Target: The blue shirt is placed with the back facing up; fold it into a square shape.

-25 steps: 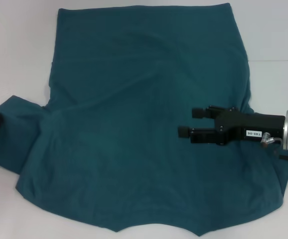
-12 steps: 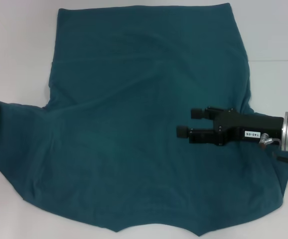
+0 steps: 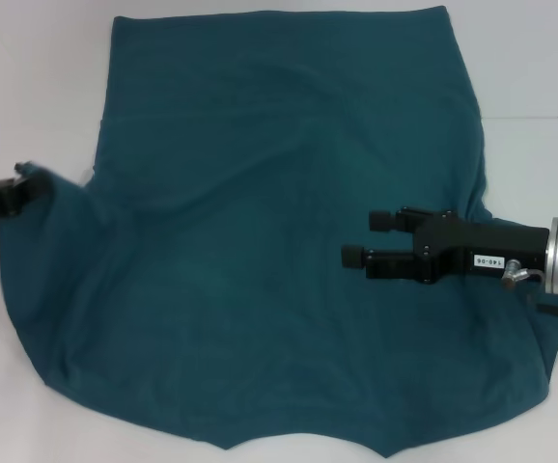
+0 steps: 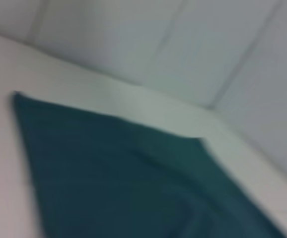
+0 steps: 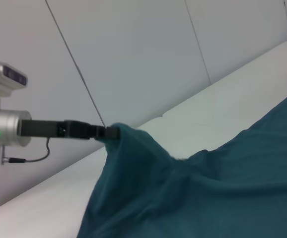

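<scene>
White table, plain and smooth. Spread directly across most of it, back up, the blue shirt, wrinkled, hem at the far edge; left sleeve corner apparently raised off the surface, rest lying flat.

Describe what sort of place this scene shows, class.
Probably a robot test bench or lab: a bare white table, plain panelled walls, and only the blue shirt between the left claw, holding its sleeve up, and the right claw.
</scene>
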Motion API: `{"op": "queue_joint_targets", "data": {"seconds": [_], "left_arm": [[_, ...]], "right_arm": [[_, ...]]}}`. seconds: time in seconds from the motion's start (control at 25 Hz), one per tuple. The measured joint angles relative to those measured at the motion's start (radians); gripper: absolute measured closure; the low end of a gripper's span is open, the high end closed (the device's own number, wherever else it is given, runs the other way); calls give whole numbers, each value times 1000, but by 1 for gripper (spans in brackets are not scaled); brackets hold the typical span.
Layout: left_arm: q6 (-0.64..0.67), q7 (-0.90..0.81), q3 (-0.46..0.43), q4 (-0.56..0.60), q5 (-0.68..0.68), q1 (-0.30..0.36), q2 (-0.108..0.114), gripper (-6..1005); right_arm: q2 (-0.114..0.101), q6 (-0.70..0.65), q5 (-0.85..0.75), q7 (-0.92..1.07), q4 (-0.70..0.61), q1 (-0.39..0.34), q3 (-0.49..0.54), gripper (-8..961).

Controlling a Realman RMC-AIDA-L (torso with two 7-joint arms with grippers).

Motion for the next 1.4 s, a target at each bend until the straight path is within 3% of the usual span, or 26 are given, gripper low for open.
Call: {"op": "queue_joint_targets", "data": {"seconds": [0.12, 0.24, 0.44, 0.6, 1.08, 1.4], "left_arm": [[48, -22, 6, -22, -43, -18, -14, 996], [30, -24, 7, -82, -60, -40, -42, 986], [15, -10, 9, -217, -87, -74, -53, 933], [19, 28, 9, -278, -119, -81, -53, 758], [4, 106, -2, -261, -159, -53, -50, 328], [-1, 218, -2, -274, -169, -45, -53, 67]], "right_arm": [[0, 0, -3, -2, 0, -1, 0, 11], [0, 0, -7, -3, 1, -3, -3, 11], [0, -2, -8, -3, 2, -11, -5, 11], [0, -2, -8, -4, 2, -12, -7, 10], [-7, 5, -2, 4, 1, -14, 6, 9], [-31, 52, -5, 107, -4, -19, 11, 19]]}}
